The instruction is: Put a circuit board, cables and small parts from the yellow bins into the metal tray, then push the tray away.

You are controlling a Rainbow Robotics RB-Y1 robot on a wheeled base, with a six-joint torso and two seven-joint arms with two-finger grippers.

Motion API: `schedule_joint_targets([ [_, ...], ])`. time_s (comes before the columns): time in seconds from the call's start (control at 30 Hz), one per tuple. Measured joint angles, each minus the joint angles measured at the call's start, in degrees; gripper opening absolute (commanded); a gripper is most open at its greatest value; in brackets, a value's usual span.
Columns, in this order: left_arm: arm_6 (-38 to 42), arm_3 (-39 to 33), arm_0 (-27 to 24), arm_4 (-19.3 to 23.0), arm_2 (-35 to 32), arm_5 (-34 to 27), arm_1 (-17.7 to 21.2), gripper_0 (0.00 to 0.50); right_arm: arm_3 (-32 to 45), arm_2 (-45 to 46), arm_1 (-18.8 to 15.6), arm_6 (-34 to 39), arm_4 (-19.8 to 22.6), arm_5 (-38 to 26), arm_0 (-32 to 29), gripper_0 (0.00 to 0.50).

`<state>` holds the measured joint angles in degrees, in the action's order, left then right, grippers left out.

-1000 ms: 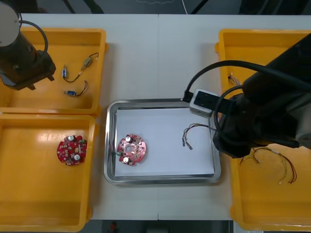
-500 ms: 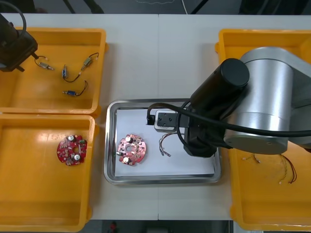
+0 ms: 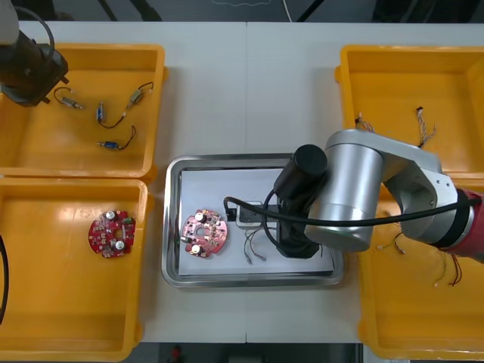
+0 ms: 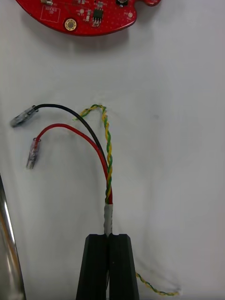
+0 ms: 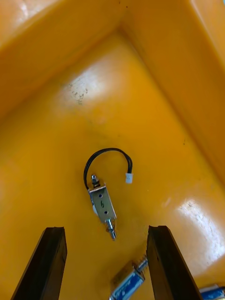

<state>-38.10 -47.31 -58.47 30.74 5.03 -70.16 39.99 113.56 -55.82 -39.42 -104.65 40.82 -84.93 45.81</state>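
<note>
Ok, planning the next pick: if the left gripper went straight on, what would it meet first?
Probably the small metal part with a black cable, on the floor of the yellow bin ahead of the open left gripper; depth is unclear.

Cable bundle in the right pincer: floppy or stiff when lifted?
Probably floppy: the cable bundle, pinched at its taped section by the shut right pincer, splays into thin curving strands over the white-lined tray. Likely light; loose ends may drag and snag the circuit board. Left pincer hovers open over a small metal part in a yellow bin.
</note>
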Motion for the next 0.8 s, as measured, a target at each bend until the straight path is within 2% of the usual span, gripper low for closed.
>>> schedule_joint_targets([
  [0.17, -0.6, 3.5, -0.5, -1.4, 4.1, 4.4, -1.0, 0.500, -2.4, -3.4, 0.8, 0.0, -1.9, 2.9, 0.0, 0.000],
  [0.33, -0.9, 5.1, -0.5, -4.2, 4.6, 7.4, -2.4, 0.500, -3.1, -4.1, 1.6, 0.0, -2.0, 3.0, 0.0, 0.004],
  [0.37, -0.9, 5.8, -0.5, -4.5, 4.6, 8.7, -2.7, 0.500, -3.1, -4.1, 1.7, 0.0, -2.0, 2.9, 0.0, 0.061],
  [0.4, -0.9, 6.5, -0.5, -4.7, 4.6, 10.1, -3.0, 0.500, -3.1, -4.1, 1.7, 0.0, -2.0, 2.9, 0.0, 0.266],
  [0.47, -0.9, 8.0, -0.5, -4.9, 4.6, 12.0, -3.4, 0.500, -3.1, -4.1, 1.8, 0.0, -1.9, 2.8, 0.0, 0.474],
  [0.5, -0.9, 8.5, -0.5, -4.9, 4.6, 12.4, -3.6, 0.500, -3.1, -4.1, 1.8, 0.0, -1.9, 2.8, 0.0, 0.500],
  [0.67, -0.9, 9.1, -0.5, -5.3, 4.6, 12.5, -3.9, 0.500, -3.0, -4.1, 1.8, 0.0, -2.6, 2.7, 0.0, 0.500],
  [0.7, -0.9, 9.2, -0.5, -5.5, 4.8, 12.5, -4.0, 0.440, -3.0, -4.0, 1.8, 0.0, -2.7, 2.5, 0.0, 0.500],
  [0.77, -0.9, 9.7, -0.5, -6.0, 5.4, 12.6, -4.1, 0.376, -2.8, -4.0, 1.8, 0.0, -2.7, 1.9, 0.0, 0.500],
  [0.8, -0.9, 9.9, -0.5, -6.2, 5.7, 12.6, -4.1, 0.361, -2.6, -4.0, 1.8, 0.0, -2.8, 1.6, 0.0, 0.500],
])
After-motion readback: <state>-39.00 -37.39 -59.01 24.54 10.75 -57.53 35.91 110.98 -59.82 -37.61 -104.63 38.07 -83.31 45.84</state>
